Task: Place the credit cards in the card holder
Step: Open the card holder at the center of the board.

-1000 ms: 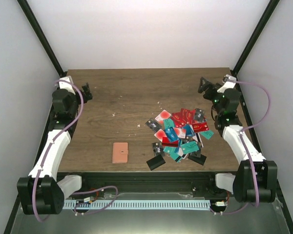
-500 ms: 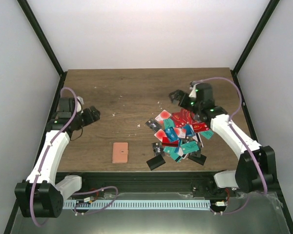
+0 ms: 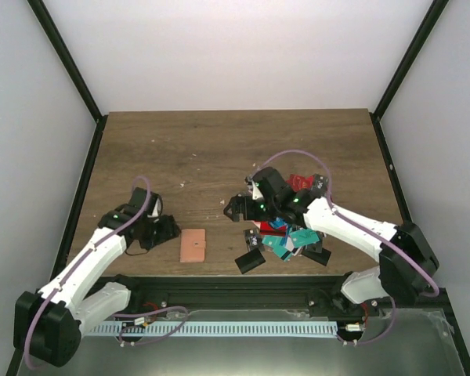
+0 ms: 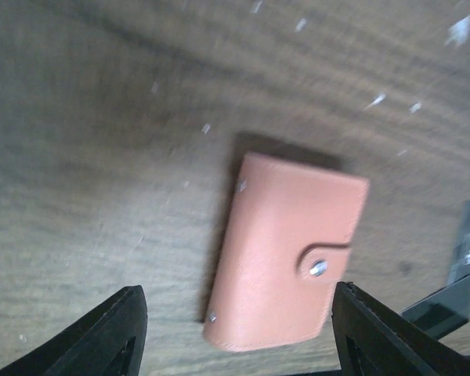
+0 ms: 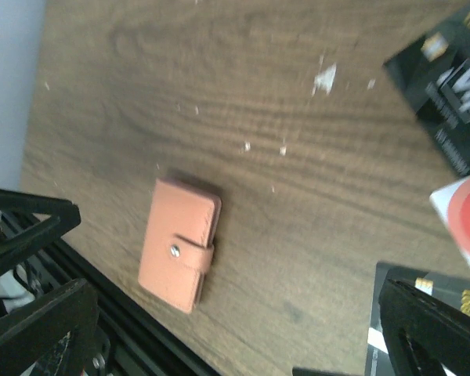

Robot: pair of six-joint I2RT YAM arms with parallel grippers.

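Observation:
The card holder (image 3: 193,245) is a closed salmon-brown wallet with a snap tab, lying flat near the table's front edge. My left gripper (image 3: 164,230) hovers just left of it, open. In the left wrist view the card holder (image 4: 286,251) lies between the spread fingers (image 4: 117,333), which stand apart from it. The credit cards (image 3: 294,223) form a mixed red, teal, blue and black heap to the right. My right gripper (image 3: 236,208) is open at the heap's left edge. The right wrist view shows the card holder (image 5: 178,243) ahead and black cards (image 5: 446,110) at the right.
White crumbs (image 5: 325,78) dot the brown wooden tabletop. A black rail (image 3: 219,286) runs along the table's front edge, close below the card holder. One black card (image 3: 250,261) lies loose at the front of the heap. White walls enclose the sides and back.
Both arms swung in from the table's far sides. The left gripper came down beside the card holder; the right moved across to the heap's left edge.

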